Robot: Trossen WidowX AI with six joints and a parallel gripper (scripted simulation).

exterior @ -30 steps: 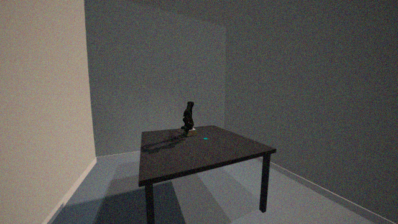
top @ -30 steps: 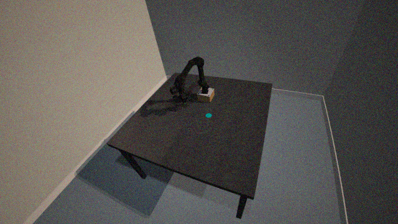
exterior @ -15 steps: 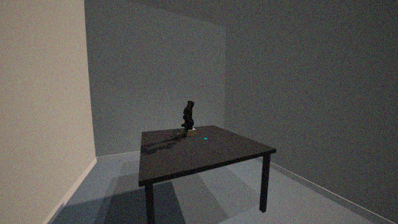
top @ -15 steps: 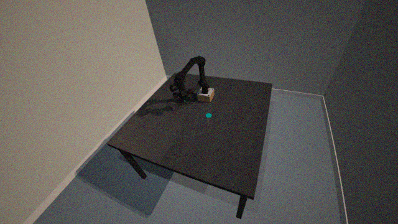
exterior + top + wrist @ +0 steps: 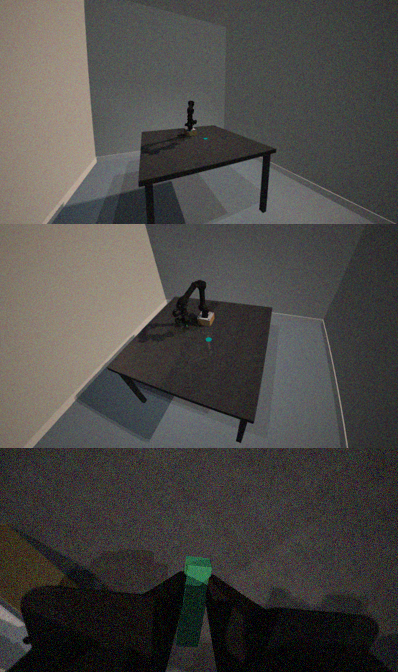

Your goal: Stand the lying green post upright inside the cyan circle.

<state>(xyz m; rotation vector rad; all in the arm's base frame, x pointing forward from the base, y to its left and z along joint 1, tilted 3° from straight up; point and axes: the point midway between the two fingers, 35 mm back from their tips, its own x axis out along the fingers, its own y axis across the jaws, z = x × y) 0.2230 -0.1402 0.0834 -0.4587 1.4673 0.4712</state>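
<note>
Pinched between the two dark fingers of the gripper [image 5: 194, 582] is the green post [image 5: 195, 598], seen closest in the wrist view: its long axis runs away from the camera between the fingers, and its lighter square end pokes out just past the fingertips toward the dark counter [image 5: 250, 508] beyond. From the top view the gripper [image 5: 183, 323] hangs low near the far left part of the counter [image 5: 193, 373], with only a small green speck of the post [image 5: 186, 325] showing at its tip; whether the post touches the surface cannot be told. Just right of it sits the tan block [image 5: 206, 318] that the arm [image 5: 194, 294] reaches toward, arching over and down. The cyan circle [image 5: 208, 339] lies on the counter nearer and to the right, apart from the gripper. Farther out, a pale wall [image 5: 71, 302] stands on the left, grey walls [image 5: 249, 261] behind and to the right, and a bluish floor [image 5: 295, 379] spreads under the dark-legged counter.
</note>
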